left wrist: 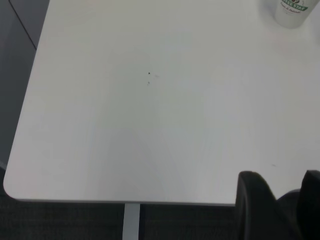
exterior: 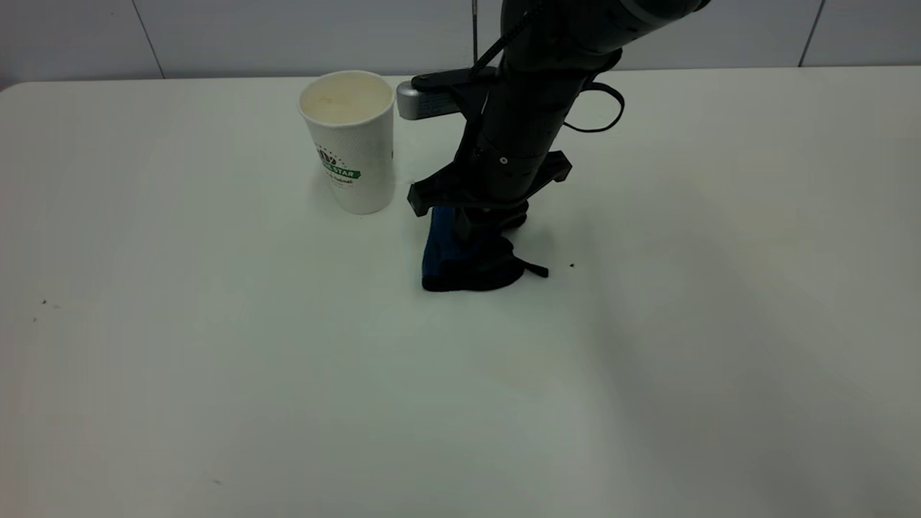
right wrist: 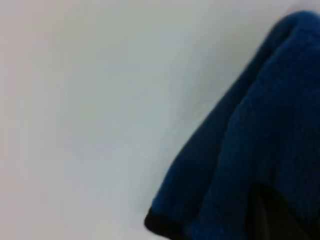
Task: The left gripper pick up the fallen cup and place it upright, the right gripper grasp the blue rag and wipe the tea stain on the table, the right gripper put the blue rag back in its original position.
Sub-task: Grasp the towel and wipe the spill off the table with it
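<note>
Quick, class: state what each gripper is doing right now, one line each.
Left gripper: parked off the table corner, holding nothing; open or shut cannot be told.
Right gripper: down on the rag, apparently gripping it.

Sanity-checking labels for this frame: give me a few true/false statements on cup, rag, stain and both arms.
1. The cup stands upright on the table. True.
2. The right gripper is down on the blue rag. True.
3. The left gripper holds the cup. False: it hangs near the table's edge, far from the cup, holding nothing.
4. A brown tea stain shows on the table beside the rag. False: no stain is visible; only a tiny dark speck lies near the rag.
5. The rag lies inside the cup. False: it rests on the table, beside the cup and apart from it.
</note>
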Available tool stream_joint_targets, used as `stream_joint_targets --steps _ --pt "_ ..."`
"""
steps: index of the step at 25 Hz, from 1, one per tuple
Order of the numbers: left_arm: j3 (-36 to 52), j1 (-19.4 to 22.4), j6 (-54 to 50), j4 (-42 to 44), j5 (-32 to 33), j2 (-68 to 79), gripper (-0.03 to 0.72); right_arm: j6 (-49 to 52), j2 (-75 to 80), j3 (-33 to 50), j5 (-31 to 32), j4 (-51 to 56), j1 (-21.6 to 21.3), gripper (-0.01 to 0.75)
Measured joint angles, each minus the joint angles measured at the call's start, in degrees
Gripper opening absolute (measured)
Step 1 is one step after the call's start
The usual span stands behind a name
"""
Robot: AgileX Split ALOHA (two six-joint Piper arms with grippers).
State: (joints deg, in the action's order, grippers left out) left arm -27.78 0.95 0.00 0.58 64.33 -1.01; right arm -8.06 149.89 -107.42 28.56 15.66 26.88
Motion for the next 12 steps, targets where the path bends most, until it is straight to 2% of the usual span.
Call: stream_joint_targets --steps 3,6,12 --pt "0.0 0.0 0.0 0.0 0.0 0.0 0.24 0.0 0.0 0.0 -1.9 -0.9 -2.7 0.066" --pt "0.0 0.0 0.0 0.0 0.0 0.0 0.24 0.0 0.0 0.0 -2.9 -2.6 -7.3 0.066" --pt "0.0 0.0 0.0 0.0 0.0 0.0 0.24 0.0 0.0 0.0 -1.5 -4.2 -20.0 0.067"
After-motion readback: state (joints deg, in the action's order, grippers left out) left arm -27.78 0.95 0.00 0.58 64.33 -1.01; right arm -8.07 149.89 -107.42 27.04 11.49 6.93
